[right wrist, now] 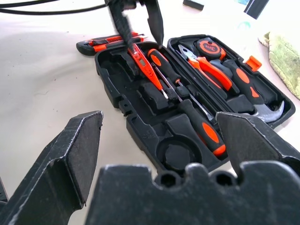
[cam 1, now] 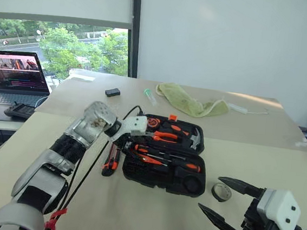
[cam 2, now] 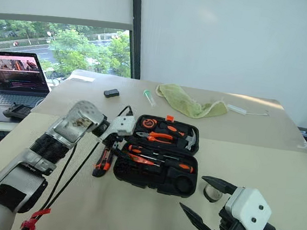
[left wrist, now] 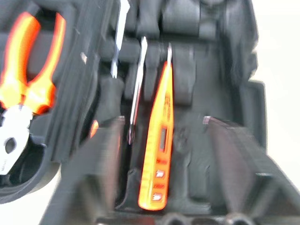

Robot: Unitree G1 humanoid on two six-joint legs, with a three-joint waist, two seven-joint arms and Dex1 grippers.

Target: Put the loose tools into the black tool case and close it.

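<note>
The black tool case (cam 1: pixel 166 155) lies open on the beige counter (cam 1: pixel 149 212), its lid half behind and its tray half in front. In the tray sit two long orange-and-black-handled screwdrivers (right wrist: pixel 199 123) and the slim red screwdriver (right wrist: pixel 146 68), each lying in a moulded slot. The round recess at the tray's near corner holds nothing.

The left end effector (cam 2: pixel 117 140) hangs over the left end of the tray, pointing down at the red screwdriver's end. Its fingers (left wrist: pixel 96 159) stand apart on either side of that tool and clamp nothing; the left wrist view shows a gap between each finger and the screwdriver.

The orange-black utility knife (cam 1: pixel 111 159) lies on the counter just beside the case's left edge, outside it, below the left arm.

The small dark tape roll (cam 1: pixel 221 192) rests on the counter just right of the case's near corner. The right end effector (cam 1: pixel 226 203) is held near it, fingers spread wide and empty, the upper fingertip close above the roll.

Orange-handled pliers (cam 1: pixel 165 136) and a small hammer (cam 1: pixel 196 139) sit in the lid half.
</note>
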